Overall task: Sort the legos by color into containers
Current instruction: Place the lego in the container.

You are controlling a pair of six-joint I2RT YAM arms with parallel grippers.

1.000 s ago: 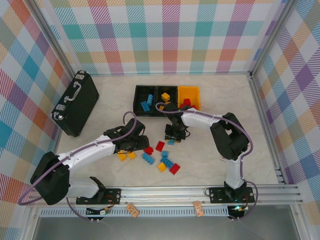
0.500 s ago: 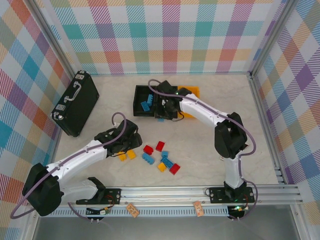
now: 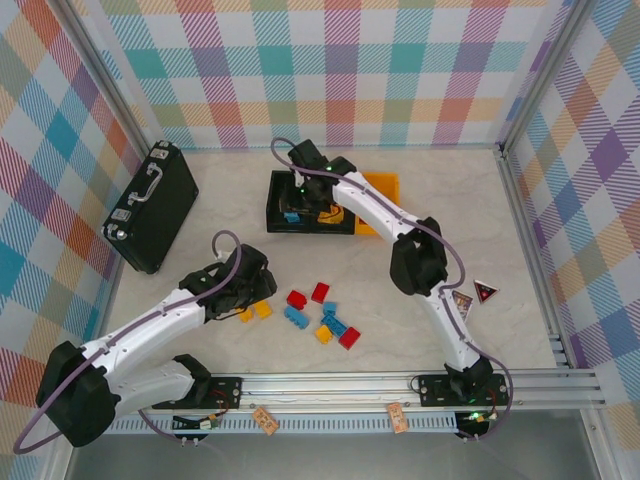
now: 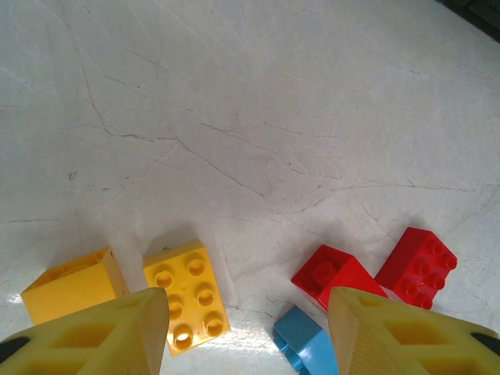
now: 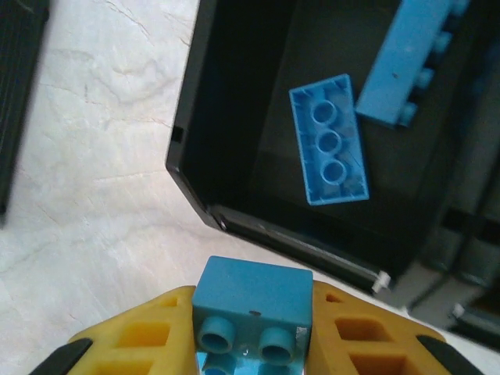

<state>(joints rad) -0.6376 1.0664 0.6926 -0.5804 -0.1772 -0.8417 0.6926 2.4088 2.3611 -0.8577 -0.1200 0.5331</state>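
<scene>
Right gripper (image 5: 251, 332) pinches a small blue plastic brick (image 5: 254, 297), bottom cut off; ahead, a black rectangular bin (image 5: 194, 148); left gripper (image 4: 246, 316) gapes.

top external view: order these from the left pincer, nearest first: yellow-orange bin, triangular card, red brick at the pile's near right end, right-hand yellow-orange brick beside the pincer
From the left pincer:
1. Yellow-orange plastic brick, right beside it.
2. Red plastic brick, pile's near right end.
3. Yellow-orange plastic bin, far side, row's right end.
4. Triangular printed card, far right.
</scene>
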